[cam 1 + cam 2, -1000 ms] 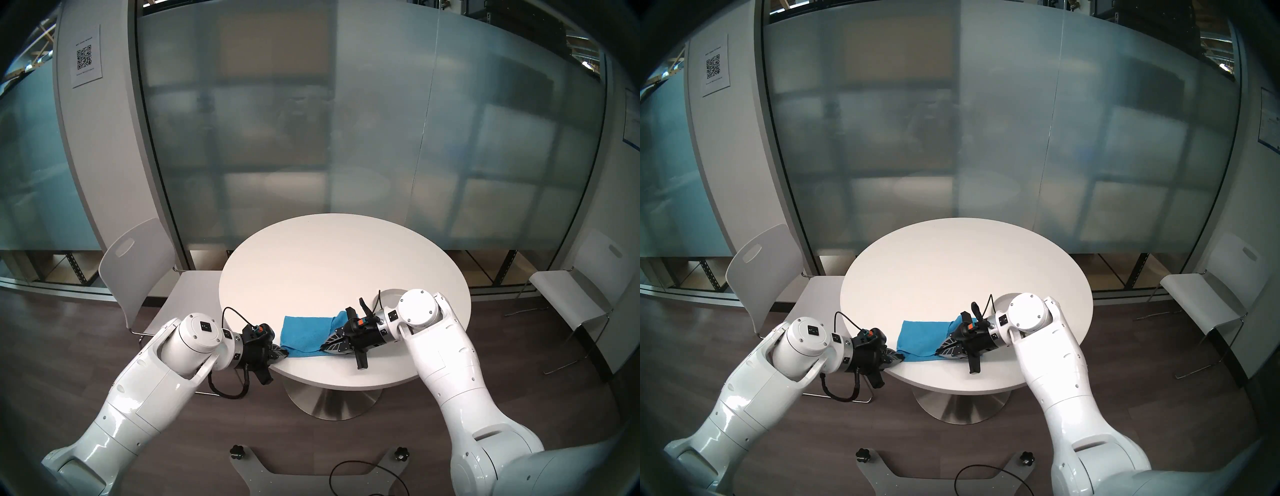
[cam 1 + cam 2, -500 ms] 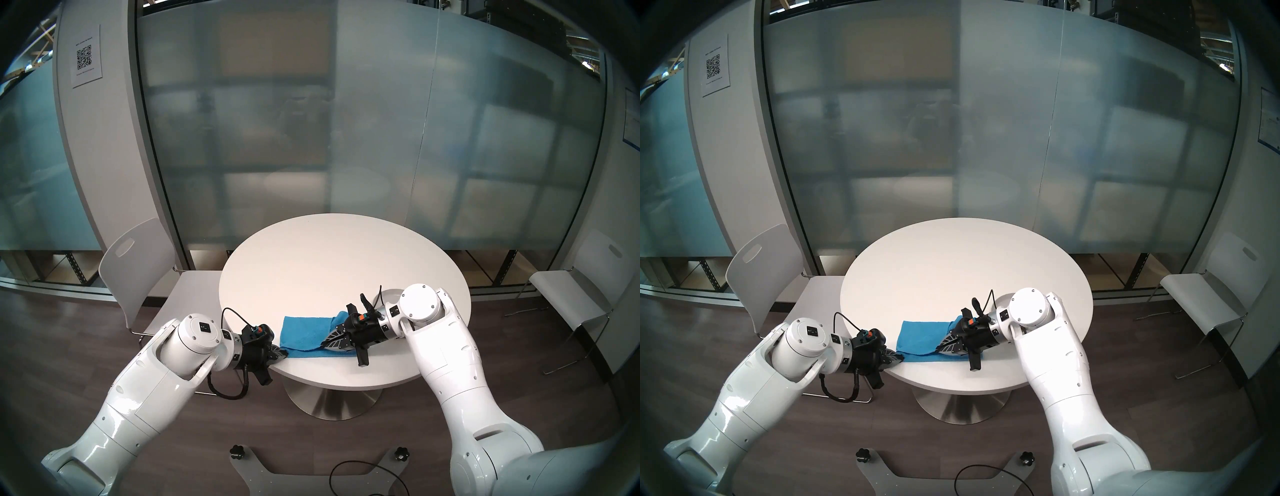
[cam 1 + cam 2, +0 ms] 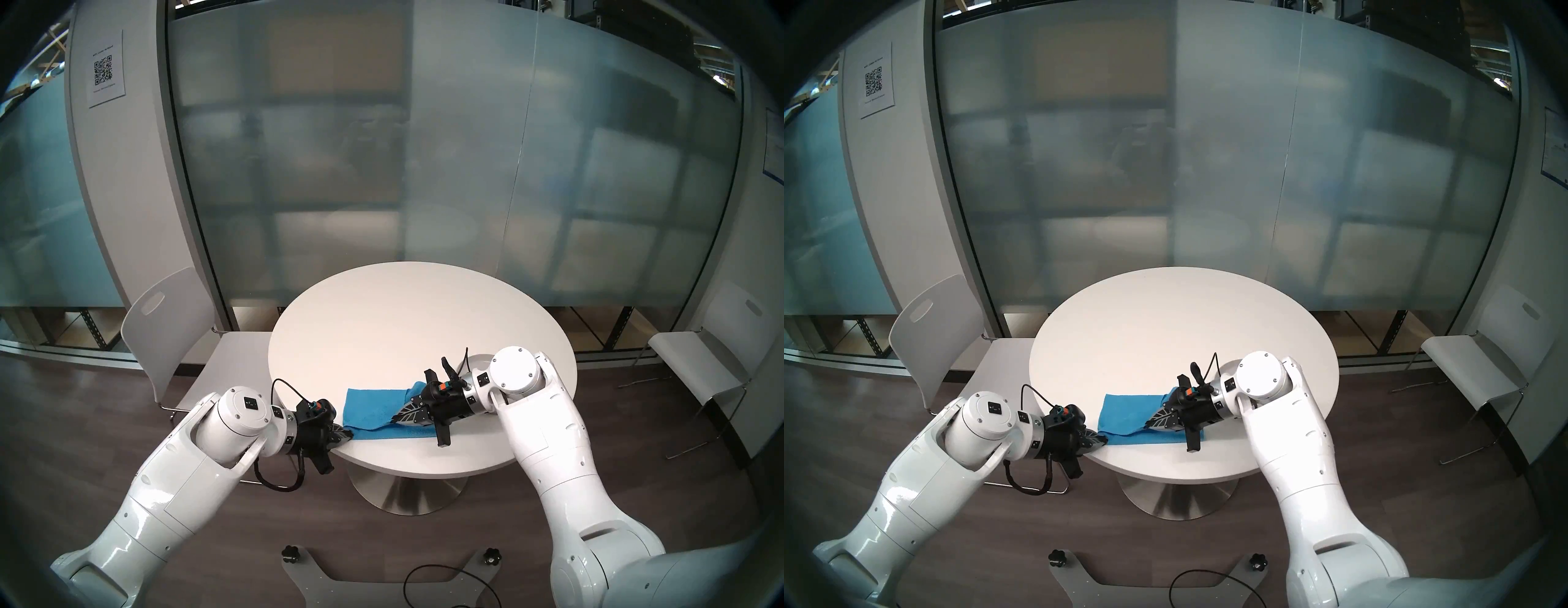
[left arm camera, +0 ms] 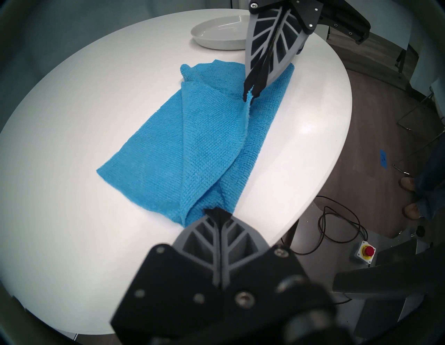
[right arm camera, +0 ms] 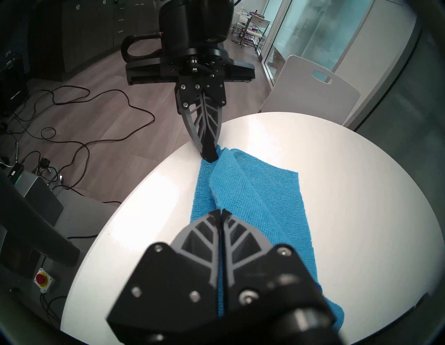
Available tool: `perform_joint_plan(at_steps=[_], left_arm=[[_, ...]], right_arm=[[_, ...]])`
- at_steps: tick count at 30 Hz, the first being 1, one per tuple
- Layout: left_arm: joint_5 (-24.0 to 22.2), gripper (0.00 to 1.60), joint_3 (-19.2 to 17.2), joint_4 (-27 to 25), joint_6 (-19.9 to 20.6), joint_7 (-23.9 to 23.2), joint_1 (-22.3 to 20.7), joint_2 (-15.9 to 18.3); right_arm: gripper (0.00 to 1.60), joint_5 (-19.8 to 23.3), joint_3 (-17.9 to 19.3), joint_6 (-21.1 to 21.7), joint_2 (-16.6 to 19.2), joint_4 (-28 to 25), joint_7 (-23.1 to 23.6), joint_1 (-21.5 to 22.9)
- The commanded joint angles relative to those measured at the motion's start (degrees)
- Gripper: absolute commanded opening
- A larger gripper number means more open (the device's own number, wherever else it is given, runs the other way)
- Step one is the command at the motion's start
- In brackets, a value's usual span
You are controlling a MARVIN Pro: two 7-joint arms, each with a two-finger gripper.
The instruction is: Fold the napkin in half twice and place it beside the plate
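A blue napkin [image 3: 373, 403] lies partly folded on the near half of the round white table [image 3: 403, 322]. One layer of the napkin [image 4: 204, 135] is raised in a ridge between both grippers. My left gripper [image 4: 216, 212] is shut on its near-left corner at the table's edge, also shown from the head [image 3: 348, 434]. The right gripper [image 5: 221, 211] is shut on the near-right corner of the upper layer, with cloth pinched at its tips [image 4: 250, 92]. The light-grey plate [image 4: 216, 33] sits just beyond the napkin's right end, mostly hidden behind my right wrist [image 3: 477, 361].
White chairs stand left [image 3: 169, 331] and right [image 3: 695, 361] of the table. A frosted glass wall [image 3: 424, 170] rises close behind it. Cables and a red emergency-stop box [image 4: 366, 251] lie on the floor below the near edge.
The right gripper has closed on the napkin's upper layer and shifted slightly left and away, raising the cloth edge. The left arm has stayed put.
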Motion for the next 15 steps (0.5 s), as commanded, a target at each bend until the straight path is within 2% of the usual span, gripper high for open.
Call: perform_joint_plan(at_steps=[1,15], left_arm=[[-0.3,0.00,-0.4,-1.1,0.2,-0.1,0.8,0.3],[-0.6,0.00,-0.4,-1.4,0.2,-0.1,0.7,0.5]], right_arm=[[0.22,0.1,0.0,-0.7,-2.0,0.8,-2.5,2.9],[0.24,0.5,0.2,-0.6,-3.5,1.8,-3.6,5.9]])
